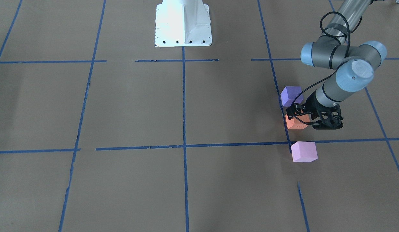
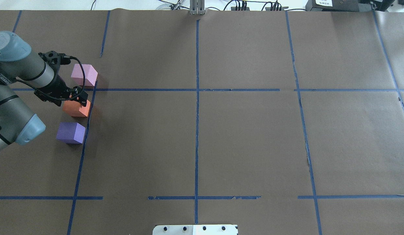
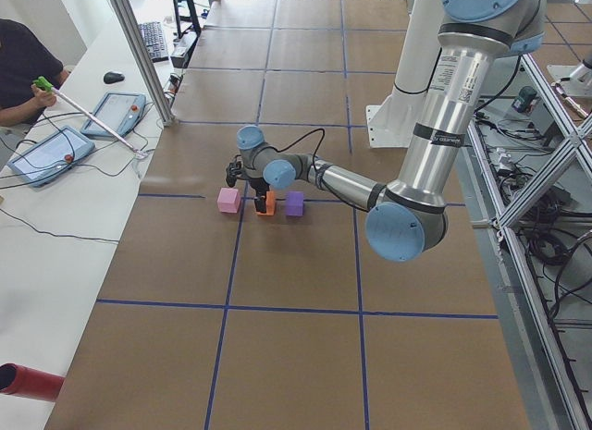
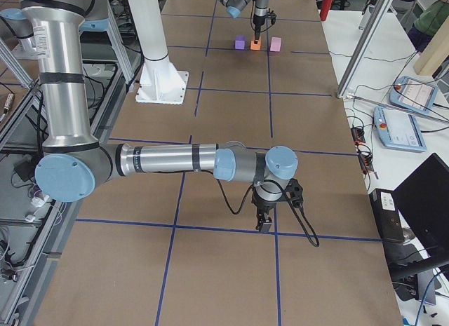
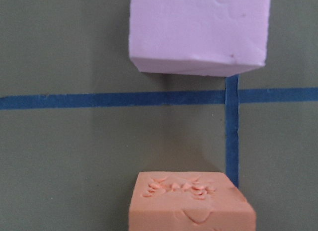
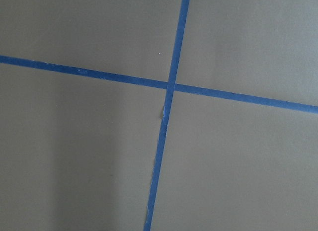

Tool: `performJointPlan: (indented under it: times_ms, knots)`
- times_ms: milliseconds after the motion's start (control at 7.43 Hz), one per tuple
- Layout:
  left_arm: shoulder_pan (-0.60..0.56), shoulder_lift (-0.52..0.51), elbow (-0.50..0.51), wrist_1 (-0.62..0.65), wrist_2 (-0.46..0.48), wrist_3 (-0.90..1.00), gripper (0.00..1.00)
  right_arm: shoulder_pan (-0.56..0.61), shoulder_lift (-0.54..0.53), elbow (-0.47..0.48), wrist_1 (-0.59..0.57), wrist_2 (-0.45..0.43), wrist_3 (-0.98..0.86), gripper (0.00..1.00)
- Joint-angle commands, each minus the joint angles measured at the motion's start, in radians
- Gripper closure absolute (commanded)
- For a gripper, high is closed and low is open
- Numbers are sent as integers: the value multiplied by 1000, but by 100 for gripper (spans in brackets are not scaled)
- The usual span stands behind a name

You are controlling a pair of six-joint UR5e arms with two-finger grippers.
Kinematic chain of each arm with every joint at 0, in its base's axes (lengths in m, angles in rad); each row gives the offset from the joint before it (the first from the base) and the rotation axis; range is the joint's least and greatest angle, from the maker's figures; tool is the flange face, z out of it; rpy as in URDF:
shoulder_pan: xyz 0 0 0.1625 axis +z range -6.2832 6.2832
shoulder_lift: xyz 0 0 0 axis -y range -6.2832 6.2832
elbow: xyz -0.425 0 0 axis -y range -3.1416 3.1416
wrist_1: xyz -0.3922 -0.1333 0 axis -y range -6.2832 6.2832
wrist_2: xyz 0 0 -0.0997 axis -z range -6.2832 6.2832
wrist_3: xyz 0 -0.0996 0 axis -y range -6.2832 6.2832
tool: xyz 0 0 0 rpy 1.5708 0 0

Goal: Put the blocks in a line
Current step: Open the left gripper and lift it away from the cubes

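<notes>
Three blocks stand in a row by a blue tape line: the pale pink block [image 2: 84, 74], the orange block [image 2: 76, 109] and the purple block [image 2: 70, 132]. My left gripper [image 2: 77, 98] is above the orange block [image 1: 296, 121], its jaws wide open and not holding it; the block rests on the table. The left wrist view shows the orange block [image 5: 191, 201] near and the pink block [image 5: 198, 32] beyond it. My right gripper [image 4: 264, 224] hangs low over the table far from the blocks; I cannot tell if it is open or shut.
Brown paper with a grid of blue tape [image 2: 197, 89] covers the table. The white robot base [image 1: 183, 24] stands at mid-table. Tablets and cables [image 3: 55, 153] lie on the side bench, where an operator sits.
</notes>
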Motion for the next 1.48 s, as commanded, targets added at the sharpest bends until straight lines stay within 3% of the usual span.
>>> performJointPlan:
  times_ms: [0, 404, 808, 942, 1346]
  knots:
    - [-37, 0, -35, 29, -8, 0, 0, 0, 0, 0, 0, 0, 0, 0]
    - [-105, 32, -121, 72, -7, 6, 0, 0, 0, 0, 0, 0, 0, 0]
    - [-241, 162, -236, 80, -8, 61, 0, 0, 0, 0, 0, 0, 0, 0]
    - [-324, 205, -238, 105, -8, 263, 0, 0, 0, 0, 0, 0, 0, 0]
    - [-497, 320, -233, 128, -13, 598, 0, 0, 0, 0, 0, 0, 0, 0]
